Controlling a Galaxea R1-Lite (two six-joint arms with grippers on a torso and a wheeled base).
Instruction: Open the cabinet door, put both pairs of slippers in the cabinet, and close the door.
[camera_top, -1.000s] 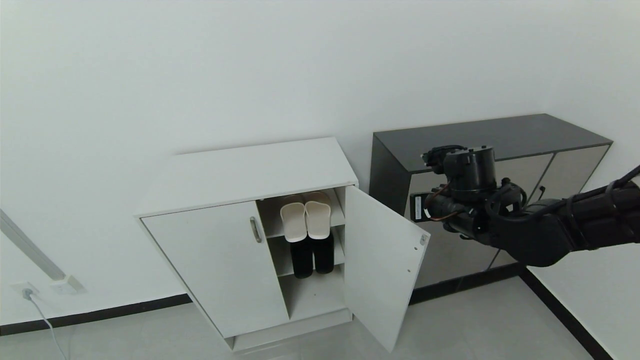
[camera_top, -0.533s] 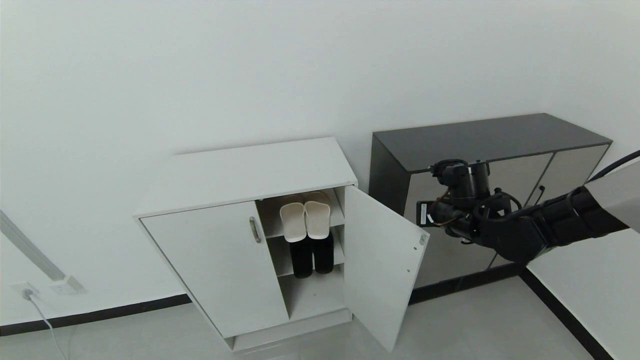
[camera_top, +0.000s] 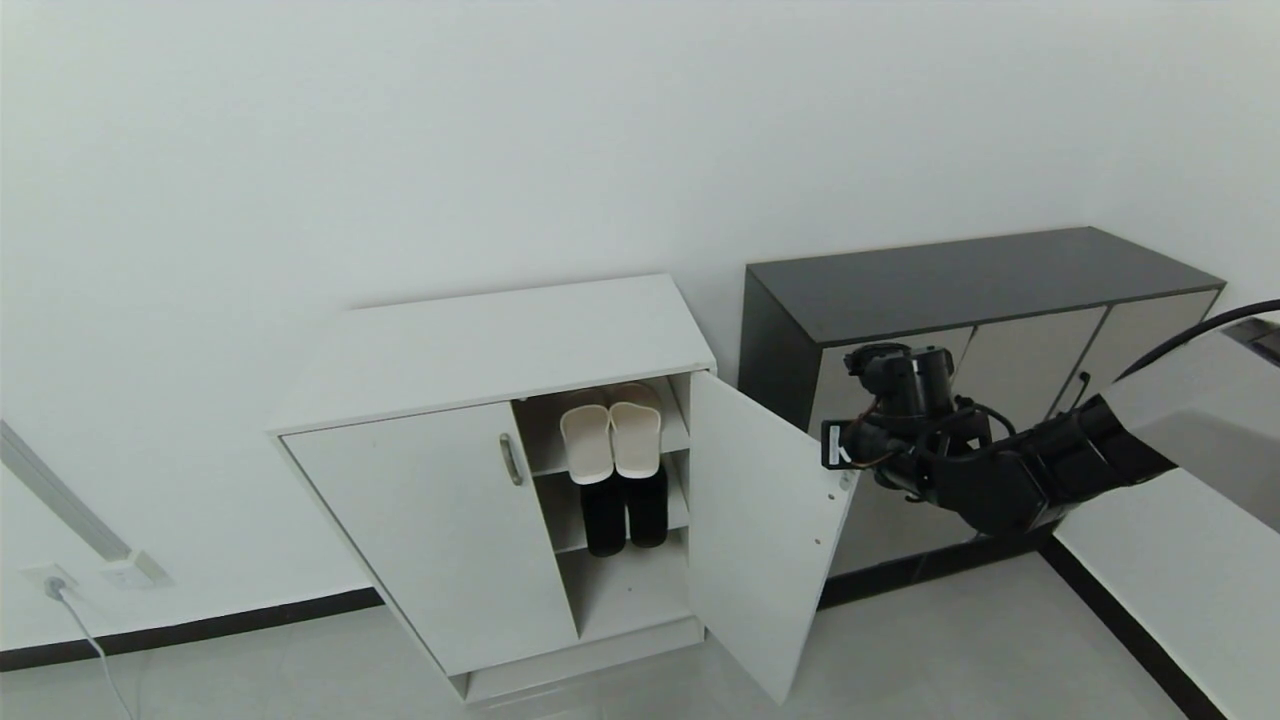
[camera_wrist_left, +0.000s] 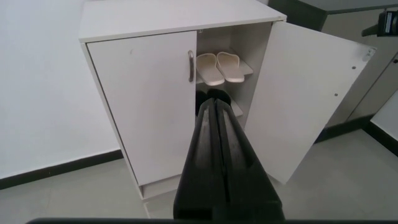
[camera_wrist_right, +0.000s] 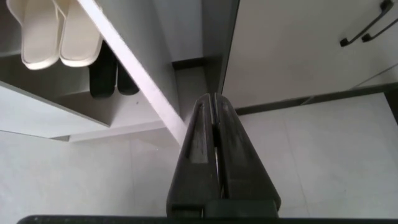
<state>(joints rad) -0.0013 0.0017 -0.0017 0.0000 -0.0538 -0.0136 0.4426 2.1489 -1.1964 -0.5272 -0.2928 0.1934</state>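
The white cabinet (camera_top: 500, 345) stands with its right door (camera_top: 765, 530) swung open and its left door (camera_top: 440, 530) closed. Inside, a white pair of slippers (camera_top: 610, 440) lies on the upper shelf. A black pair (camera_top: 625, 515) sits on the shelf below. My right gripper (camera_top: 832, 445) is shut and empty beside the top of the open door's free edge (camera_wrist_right: 134, 62); I cannot tell whether it touches. In the left wrist view my left gripper (camera_wrist_left: 213, 102) is shut and empty, held in front of the cabinet opening, partly hiding the black slippers (camera_wrist_left: 219, 93).
A dark sideboard (camera_top: 960, 280) stands right of the cabinet, just behind my right arm. The white part at the far right is my own right arm. A wall socket with a cable (camera_top: 50, 580) is low on the left wall. Bare floor (camera_top: 950, 650) lies before the furniture.
My right arm has dropped and moved left, bringing its gripper from in front of the sideboard to the open door's free edge. The door and slippers have not moved.
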